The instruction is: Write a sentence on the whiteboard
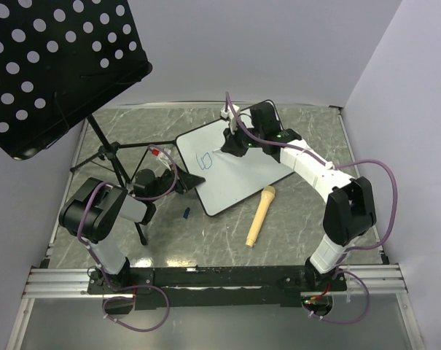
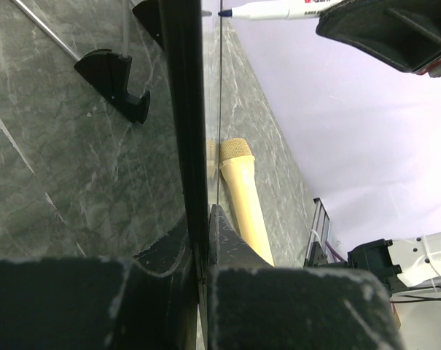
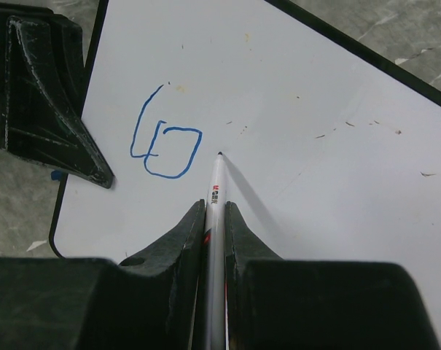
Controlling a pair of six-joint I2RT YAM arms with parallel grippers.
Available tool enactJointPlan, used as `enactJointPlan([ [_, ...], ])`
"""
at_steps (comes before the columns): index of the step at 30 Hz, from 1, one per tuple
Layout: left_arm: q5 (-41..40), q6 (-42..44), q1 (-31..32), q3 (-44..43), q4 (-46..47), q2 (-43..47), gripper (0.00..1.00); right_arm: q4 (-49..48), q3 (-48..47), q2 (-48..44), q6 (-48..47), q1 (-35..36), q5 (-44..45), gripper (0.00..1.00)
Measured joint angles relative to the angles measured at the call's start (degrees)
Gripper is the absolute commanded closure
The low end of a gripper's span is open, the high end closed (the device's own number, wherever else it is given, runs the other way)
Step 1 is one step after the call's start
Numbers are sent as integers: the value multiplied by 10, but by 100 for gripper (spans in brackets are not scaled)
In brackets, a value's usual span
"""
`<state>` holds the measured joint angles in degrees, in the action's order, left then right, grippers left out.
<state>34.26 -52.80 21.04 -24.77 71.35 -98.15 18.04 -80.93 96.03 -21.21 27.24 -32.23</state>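
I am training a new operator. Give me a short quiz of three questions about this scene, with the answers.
1. True or false: the right tool holds a marker.
2. How many blue letters stand on the whiteboard? A) none B) two C) a full line
3. Fill in: the left tool is shut on the whiteboard's ____.
Key: 1 true; 2 B; 3 edge.
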Motion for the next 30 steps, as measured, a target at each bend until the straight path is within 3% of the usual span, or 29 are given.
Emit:
enactJointPlan([
  [18,-1,-3,-1,0,0,-1,99,1,-6,11,-2,0,-4,100],
  [30,-1,-5,-1,0,-1,-2,99,6,43,-15,-12,2,-10,100],
])
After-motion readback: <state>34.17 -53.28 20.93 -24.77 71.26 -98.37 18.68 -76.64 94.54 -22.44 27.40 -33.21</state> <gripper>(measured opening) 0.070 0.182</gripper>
